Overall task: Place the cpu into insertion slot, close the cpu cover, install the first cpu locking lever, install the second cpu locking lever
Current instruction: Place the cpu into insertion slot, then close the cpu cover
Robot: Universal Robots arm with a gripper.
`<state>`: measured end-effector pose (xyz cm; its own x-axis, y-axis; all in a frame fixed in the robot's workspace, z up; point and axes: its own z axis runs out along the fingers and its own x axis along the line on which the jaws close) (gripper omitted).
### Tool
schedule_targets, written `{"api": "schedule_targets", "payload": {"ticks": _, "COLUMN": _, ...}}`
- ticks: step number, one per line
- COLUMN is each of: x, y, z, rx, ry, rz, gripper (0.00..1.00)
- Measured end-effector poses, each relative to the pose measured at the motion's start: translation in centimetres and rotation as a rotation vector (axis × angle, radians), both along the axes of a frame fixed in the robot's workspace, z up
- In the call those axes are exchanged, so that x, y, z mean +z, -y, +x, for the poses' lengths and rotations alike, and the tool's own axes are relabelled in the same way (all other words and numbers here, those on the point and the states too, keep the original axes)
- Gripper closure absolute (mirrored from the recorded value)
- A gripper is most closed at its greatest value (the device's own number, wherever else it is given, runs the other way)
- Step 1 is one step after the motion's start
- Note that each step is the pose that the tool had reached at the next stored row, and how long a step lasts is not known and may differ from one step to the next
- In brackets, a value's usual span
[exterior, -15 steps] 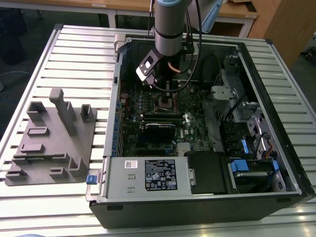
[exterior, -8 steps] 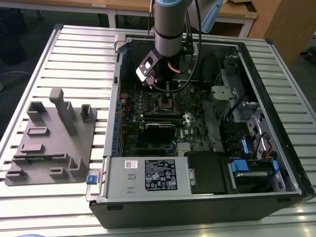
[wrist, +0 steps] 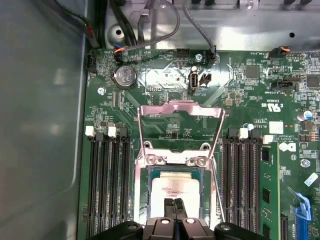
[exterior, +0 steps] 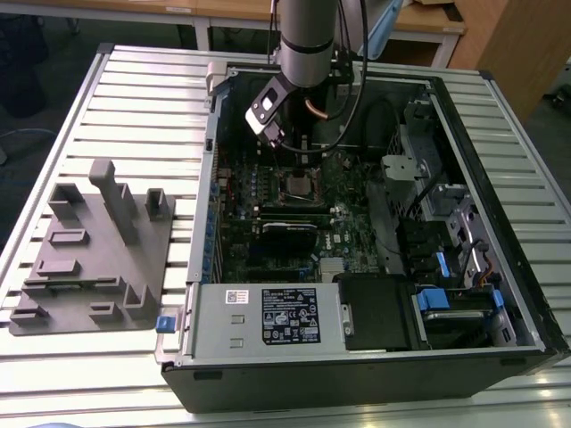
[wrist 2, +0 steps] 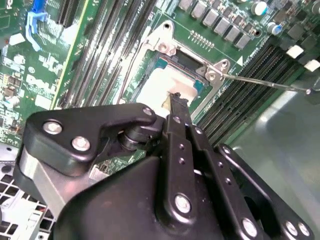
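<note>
The tool [wrist: 175, 204], pinched together on nothing, seemingly touches the cpu [wrist: 167, 186] lying in the slot [wrist: 142, 192], likely seating it. The cover [wrist: 180, 106] stands open for access, and the arm [exterior: 308, 36] is at the slot's 12 o'clock in the exterior view.

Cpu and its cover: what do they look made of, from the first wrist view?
The cpu top looks like dull, pale grey metal: a matte face with faint print and no sharp glints. The cover, flipped open, looks like thin stamped sheet metal, probably steel: it is brighter, with shiny bent edges. The exact alloys can't be told.
</note>
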<state>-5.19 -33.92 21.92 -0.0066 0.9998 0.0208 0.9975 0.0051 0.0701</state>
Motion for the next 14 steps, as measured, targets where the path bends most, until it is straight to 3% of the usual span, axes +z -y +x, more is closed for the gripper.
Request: {"api": "schedule_targets", "payload": {"ticks": 14, "x": 0.05, "y": 0.00, "z": 0.04, "rx": 0.000, "ry": -0.0002, "rz": -0.0003, "gripper": 0.89}}
